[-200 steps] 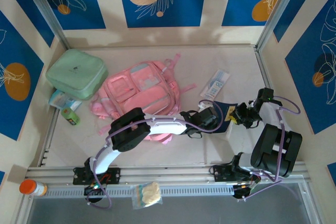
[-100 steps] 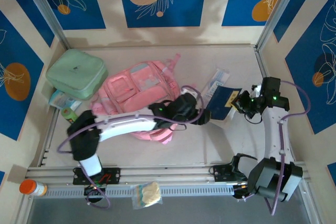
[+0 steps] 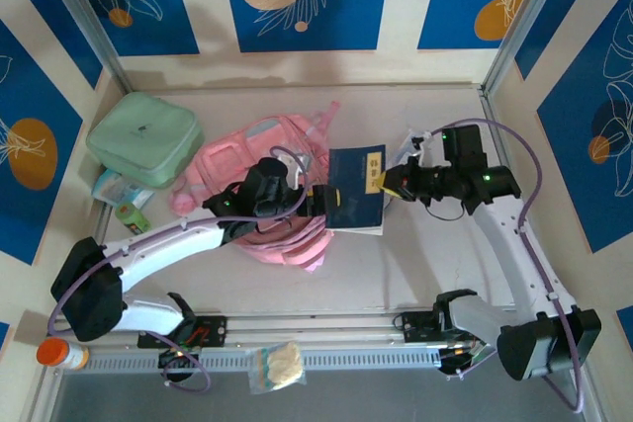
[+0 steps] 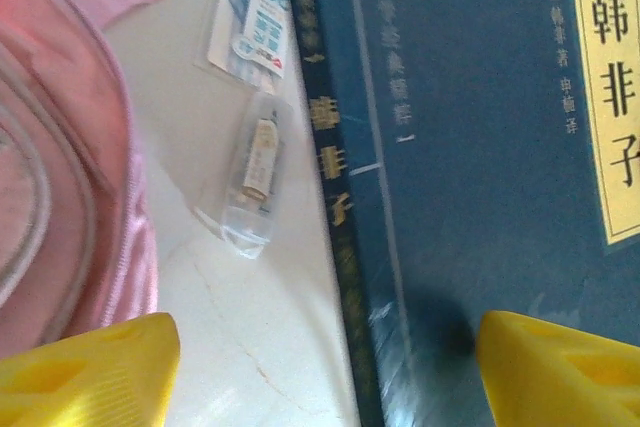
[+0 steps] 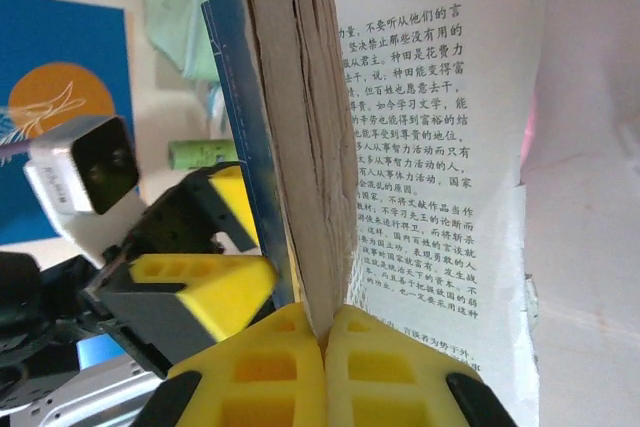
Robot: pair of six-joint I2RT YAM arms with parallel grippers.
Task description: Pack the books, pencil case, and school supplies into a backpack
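Note:
The pink backpack [image 3: 259,177] lies in the middle of the table, and its zipped edge [image 4: 70,177] runs down the left of the left wrist view. A navy book [image 3: 354,191] with a yellow label hangs beside it, with my right gripper [image 3: 388,183] shut on it. Those fingertips [image 5: 322,332] pinch a block of its pages [image 5: 300,117], and a printed leaf [image 5: 430,147] splays open. My left gripper [image 3: 316,199] is open at the book's left edge. The spine [image 4: 335,197] runs between its yellow fingers [image 4: 90,362]. The white pencil case [image 4: 256,19] with blue markings lies flat beyond.
A mint-green zip case [image 3: 144,137] sits at the back left, with a pale blue packet [image 3: 117,187] and a green tube [image 3: 131,216] before it. A small clear packet [image 4: 252,169] lies by the pencil case. An orange-capped bottle [image 3: 59,353] and a plastic bag [image 3: 275,365] rest on the front rail.
My right arm has swung left, carrying the navy book from the right side to beside the backpack. My left gripper has pulled back left toward the backpack and opened wider.

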